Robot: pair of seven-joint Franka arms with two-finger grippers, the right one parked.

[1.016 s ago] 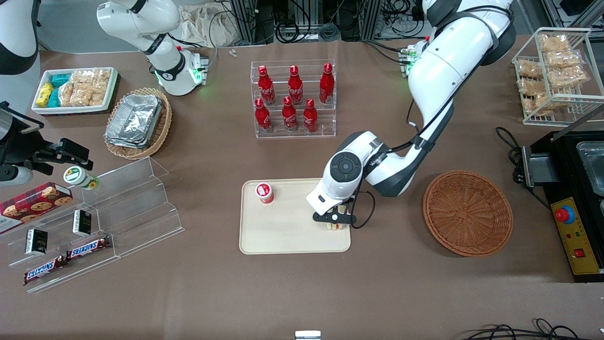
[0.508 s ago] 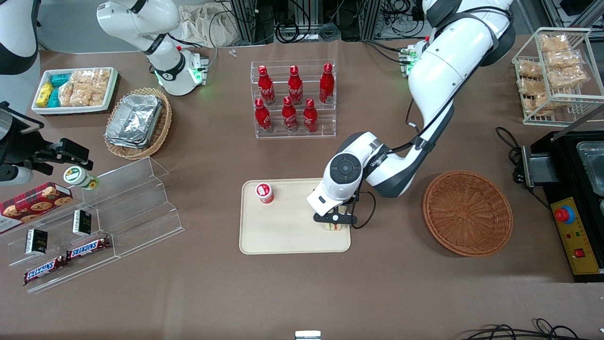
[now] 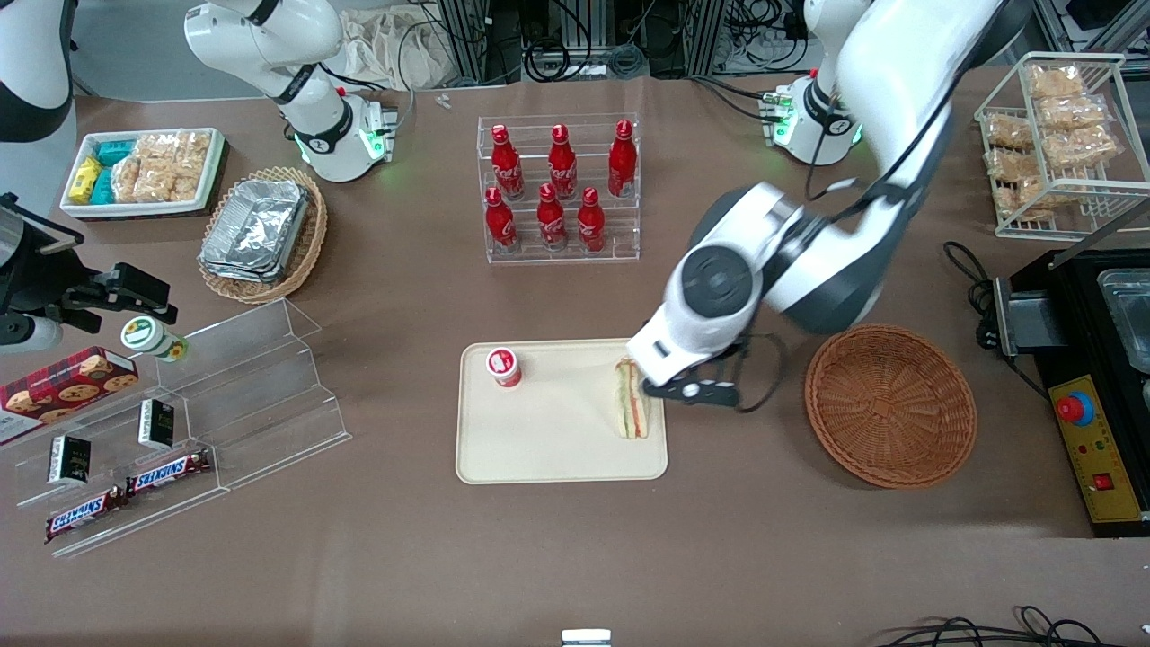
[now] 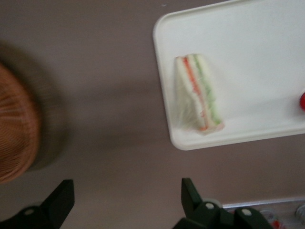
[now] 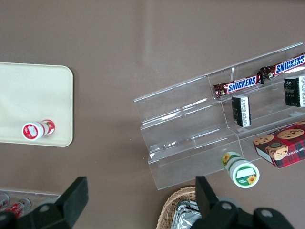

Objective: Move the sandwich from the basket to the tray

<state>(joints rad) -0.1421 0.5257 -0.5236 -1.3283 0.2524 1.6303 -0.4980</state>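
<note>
The sandwich [image 3: 631, 400] [image 4: 198, 93], a white bread wedge with orange and green layers, lies on the cream tray [image 3: 539, 449] [image 4: 257, 43] near the tray's edge toward the working arm's end. The round reddish-brown basket [image 3: 889, 404] [image 4: 14, 124] stands on the table beside the tray and holds nothing. My left gripper [image 3: 692, 393] [image 4: 126, 198] hangs open above the bare table between tray and basket, apart from the sandwich, with nothing between its fingers.
A small red-and-white cup [image 3: 504, 367] [image 5: 37, 129] stands on the tray. A clear rack of red bottles [image 3: 559, 189] is farther from the front camera. Clear stepped shelves [image 3: 225, 395] with snack bars lie toward the parked arm's end. A black control box [image 3: 1092, 386] stands beside the basket.
The gripper has let go of the sandwich, risen, and moved off the tray toward the basket. The sandwich now lies fully uncovered on the tray.
</note>
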